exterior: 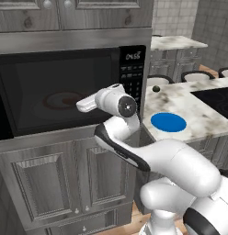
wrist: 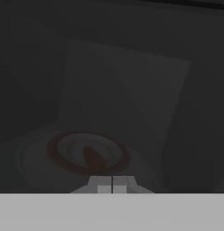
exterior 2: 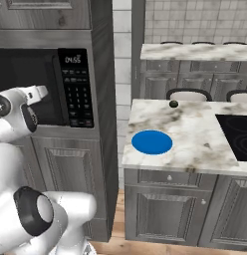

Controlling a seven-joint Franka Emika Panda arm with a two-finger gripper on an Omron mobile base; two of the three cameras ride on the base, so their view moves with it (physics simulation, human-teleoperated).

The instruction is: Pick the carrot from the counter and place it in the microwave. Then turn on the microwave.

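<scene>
Orange shows faintly through the dark glass: the carrot (wrist: 92, 158) lies on a round plate (wrist: 59, 155) inside the microwave (exterior: 56, 92), just ahead of the fingers (wrist: 112, 185) and slightly to their left in the hand view. The plate has a reddish-brown ring and sits on the grey floor of the cavity, with the paler back wall rising behind it. The fingers are pressed together, tip against tip, with nothing between them; only a thin seam divides the two pads. They hold no object.

From the left base view the white arm reaches up toward the microwave's dark glass door, and the hand (exterior: 95, 102) sits in front of it, beside the keypad panel (exterior: 133, 78); the ringed plate and a dim orange smudge (exterior: 65, 98) are visible behind the glass, to the left of the hand. Whether the fingers touch the door I cannot tell. In the right base view the hand (exterior 2: 33, 94) is just left of the keypad panel (exterior 2: 78, 89), whose display is lit.

Well off to the right of the fingers, the marble surface (exterior 2: 195, 139) carries a round blue plate (exterior 2: 152, 142) near its front corner and a small dark ball (exterior 2: 173, 104) near its back edge. A black cooktop (exterior 2: 237, 134) is set into the surface at the far right.
</scene>
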